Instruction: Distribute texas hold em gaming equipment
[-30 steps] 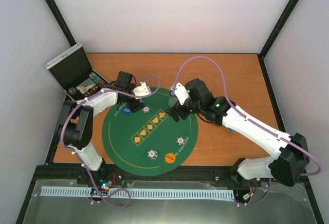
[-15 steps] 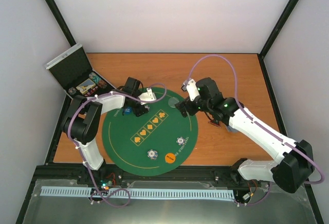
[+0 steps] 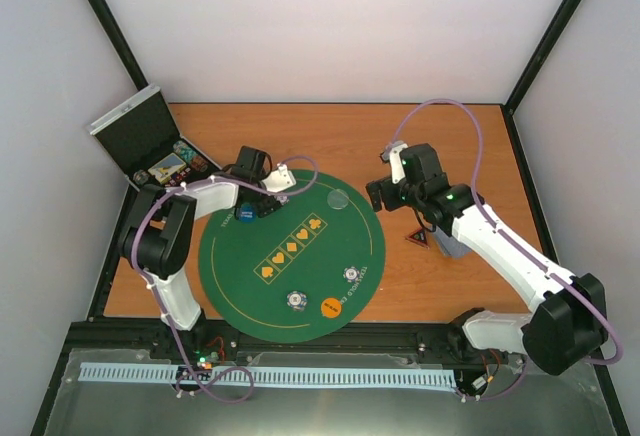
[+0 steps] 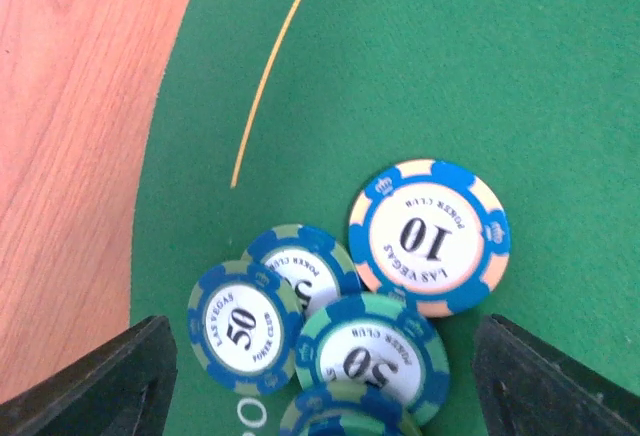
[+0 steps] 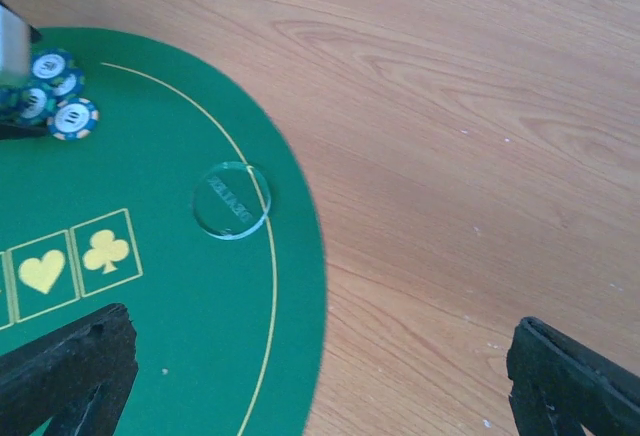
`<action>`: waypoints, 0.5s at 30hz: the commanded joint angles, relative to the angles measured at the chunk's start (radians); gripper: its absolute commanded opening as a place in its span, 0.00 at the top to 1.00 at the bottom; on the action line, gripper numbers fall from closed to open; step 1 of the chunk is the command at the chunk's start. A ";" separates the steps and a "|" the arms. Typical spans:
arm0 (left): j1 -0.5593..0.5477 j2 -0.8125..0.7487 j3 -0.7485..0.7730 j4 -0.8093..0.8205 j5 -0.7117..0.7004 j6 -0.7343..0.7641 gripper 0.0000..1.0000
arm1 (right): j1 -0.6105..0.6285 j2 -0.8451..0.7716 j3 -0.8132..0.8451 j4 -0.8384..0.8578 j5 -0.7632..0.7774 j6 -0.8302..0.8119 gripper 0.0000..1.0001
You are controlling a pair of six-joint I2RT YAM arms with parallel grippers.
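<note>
- Near rim of the round green mat [image 3: 232, 278]: an orange disc [image 3: 331, 306], with two poker chips [image 3: 297, 299] just beyond, well apart.
- A black triangle marker [image 3: 418, 239] lies on bare table [image 3: 450, 141] right of the mat.
- Right gripper [image 5: 320, 318]: fingers spread wide, nothing between, above the mat's right edge; open wood to its right.
- A clear disc [image 5: 232, 199] straddles the yellow line at the far right rim.
- Left gripper [image 4: 320, 341]: jaws wide, flanking a chip cluster [image 4: 430, 236] at the far-left rim.
- A silver case [image 3: 150, 136] sits at the far-left corner.
</note>
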 commanded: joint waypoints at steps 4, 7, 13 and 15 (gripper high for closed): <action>0.017 -0.173 0.036 -0.148 0.171 -0.044 0.15 | -0.008 0.009 0.004 -0.025 0.104 0.021 0.00; 0.043 -0.268 0.012 -0.194 0.207 -0.066 0.12 | -0.008 -0.006 0.018 -0.060 0.123 0.038 0.00; 0.145 -0.480 -0.070 -0.227 0.259 -0.144 0.04 | -0.008 -0.080 0.024 -0.134 0.035 0.073 0.00; 0.183 -0.555 -0.105 -0.235 0.293 -0.166 0.01 | -0.009 -0.125 0.014 -0.146 0.064 0.078 0.00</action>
